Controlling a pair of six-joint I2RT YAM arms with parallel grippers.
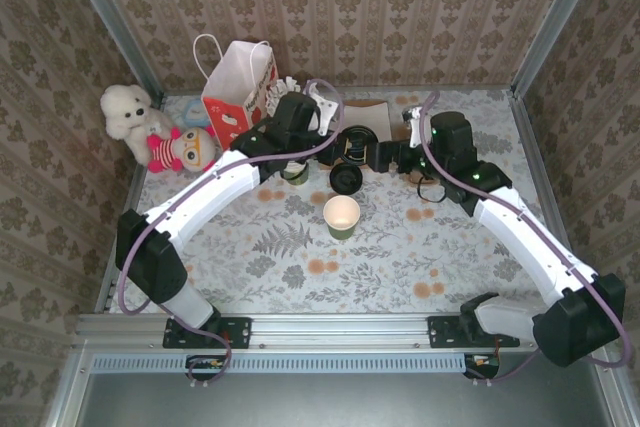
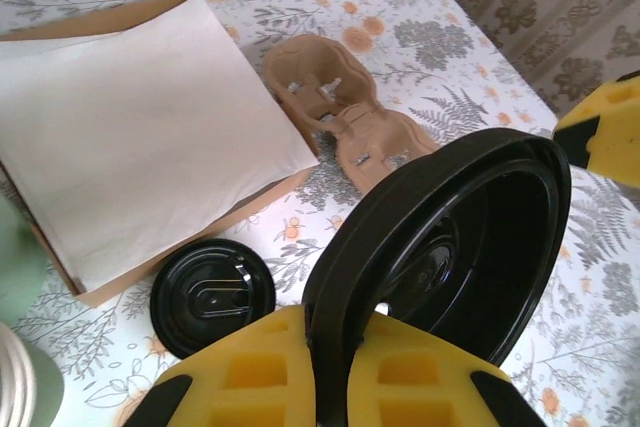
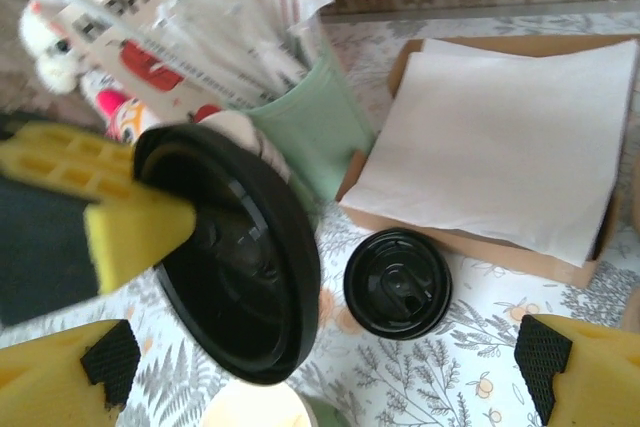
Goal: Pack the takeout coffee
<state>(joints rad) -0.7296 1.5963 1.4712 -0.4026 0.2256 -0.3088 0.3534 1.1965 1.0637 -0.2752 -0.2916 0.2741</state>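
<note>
Left gripper (image 2: 335,362) is pinching the lid (image 2: 450,237) by one rim edge. Right gripper (image 3: 325,362) is gaping, empty — lid's risking pivoting loose, dropping toward six o'clock.

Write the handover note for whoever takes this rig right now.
Left hand: shut on a black lid, held tilted off the table.
Right hand: open, empty, beside that lid.
On the table: second black lid lying flat, open cream-lined cup, empty pulp cup carrier; gift bag standing back left.
Done: one lid picked up.
Left: likely lid a cup, then pack it; no cup in the carrier yet.
</note>
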